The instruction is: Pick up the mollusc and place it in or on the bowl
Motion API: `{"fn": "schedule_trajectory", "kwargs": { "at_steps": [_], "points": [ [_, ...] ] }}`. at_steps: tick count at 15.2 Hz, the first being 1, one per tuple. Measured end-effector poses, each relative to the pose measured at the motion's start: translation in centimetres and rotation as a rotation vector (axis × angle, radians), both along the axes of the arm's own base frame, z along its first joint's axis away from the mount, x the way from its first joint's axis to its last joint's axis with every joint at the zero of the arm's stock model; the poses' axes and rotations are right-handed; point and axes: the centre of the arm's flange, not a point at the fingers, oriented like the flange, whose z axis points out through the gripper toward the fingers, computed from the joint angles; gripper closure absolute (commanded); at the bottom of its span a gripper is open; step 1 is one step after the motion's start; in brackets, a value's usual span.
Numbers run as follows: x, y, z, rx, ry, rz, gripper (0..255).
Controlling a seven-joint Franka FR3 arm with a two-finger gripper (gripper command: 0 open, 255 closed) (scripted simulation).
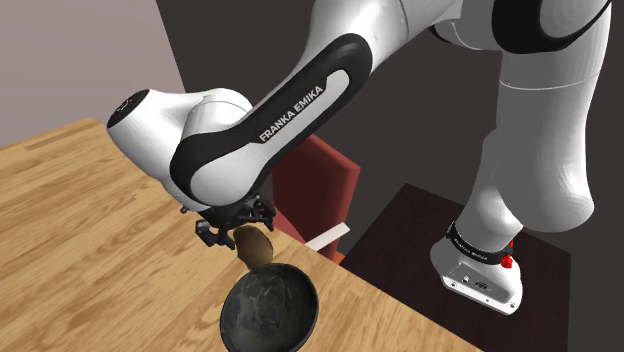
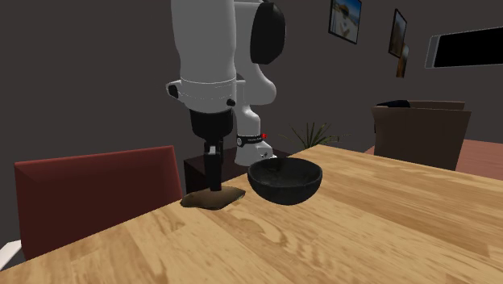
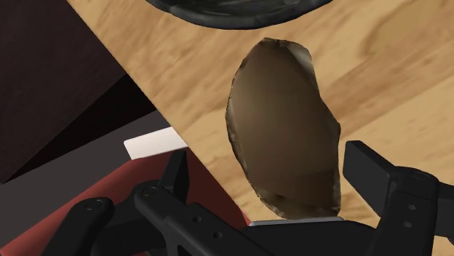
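The all-black two-finger gripper (image 2: 214,179) stands upright over the brown, flattish oval mollusc shell (image 2: 213,198), which lies flat on the light wooden table (image 2: 363,230) close to the table's edge, just beside the dark, glossy round bowl (image 2: 284,180); in the wrist view the fingers (image 3: 367,171) stand apart on either side of the shell (image 3: 284,131), with bare wood showing between the shell and the finger nearer the table's edge, so the jaws are open and clasp nothing; the other finger sits very close to the shell's flank, and whether it touches cannot be told; the shell's long axis runs from the hand straight towards the bowl (image 3: 233,11), crosswise to the line between the fingers, its narrower end pointing at the bowl's rim with a thin strip of table between them; in the second exterior view that axis lies nearly level, left to right, the right tip nearest the bowl; in the shoulder view the shell (image 1: 256,246) slants down from the gripper (image 1: 238,236) towards the empty bowl (image 1: 270,308); a dark red chair (image 2: 97,198) stands against the table's edge beside the shell.
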Motion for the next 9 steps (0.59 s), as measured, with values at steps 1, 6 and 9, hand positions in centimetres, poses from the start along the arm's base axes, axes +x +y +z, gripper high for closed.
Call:
{"fn": "schedule_trajectory", "kwargs": {
  "at_steps": [1,6,9],
  "points": [
    [-0.01,-0.02,-0.03,0.0,0.0,0.0,0],
    [-0.03,-0.04,-0.05,0.0,0.0,0.0,255],
    [-0.03,-0.04,-0.05,0.0,0.0,0.0,255]
  ]
}}
